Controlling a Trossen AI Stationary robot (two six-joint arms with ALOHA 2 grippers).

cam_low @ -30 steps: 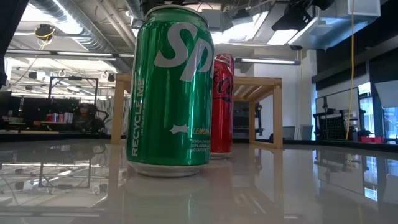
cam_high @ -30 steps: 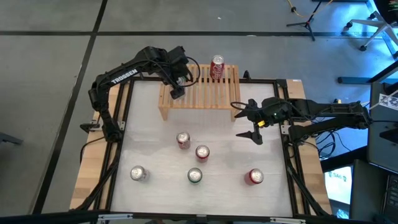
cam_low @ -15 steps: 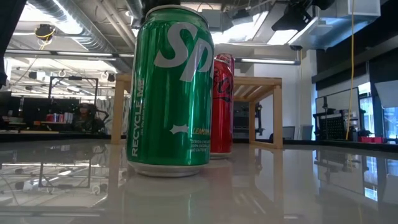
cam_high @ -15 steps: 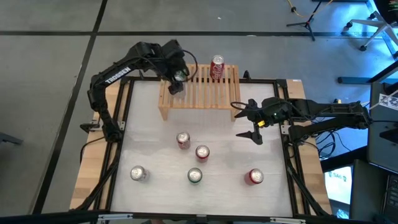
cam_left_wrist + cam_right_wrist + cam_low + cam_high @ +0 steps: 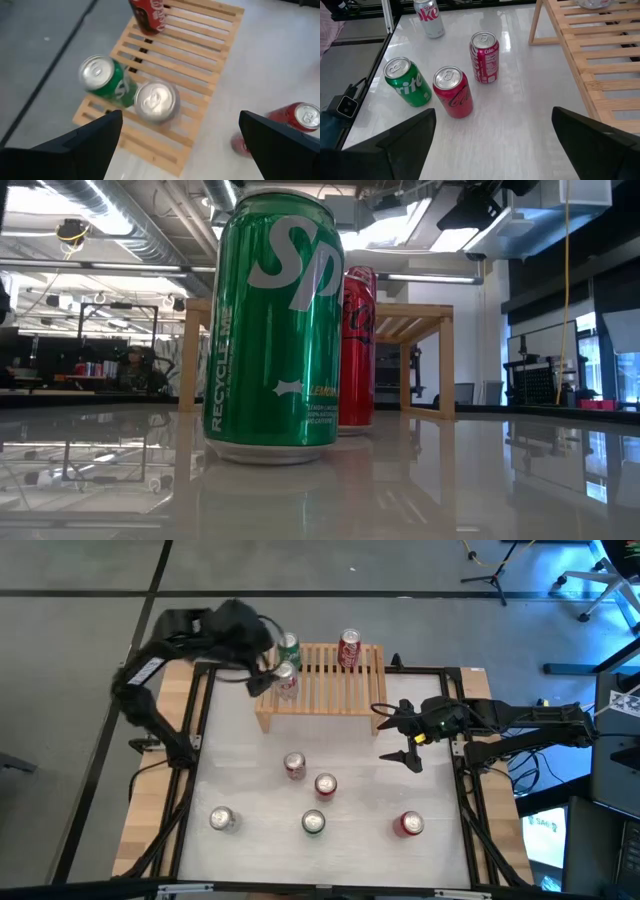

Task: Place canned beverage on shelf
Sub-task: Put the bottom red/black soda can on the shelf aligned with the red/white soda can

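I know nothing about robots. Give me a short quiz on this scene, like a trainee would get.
1. How many drink cans stand on the light wooden slatted shelf?
2. True or false: the right gripper is holding a can.
3. Fill in: the can standing alone at one end of the shelf, apart from the other cans there, is ____ in colour.

Key: 1. Three. 2. False: it is open with nothing between its fingers, over the table beside the shelf. 3. Red.

eight cans (image 5: pixel 313 823), one shelf (image 5: pixel 325 690)
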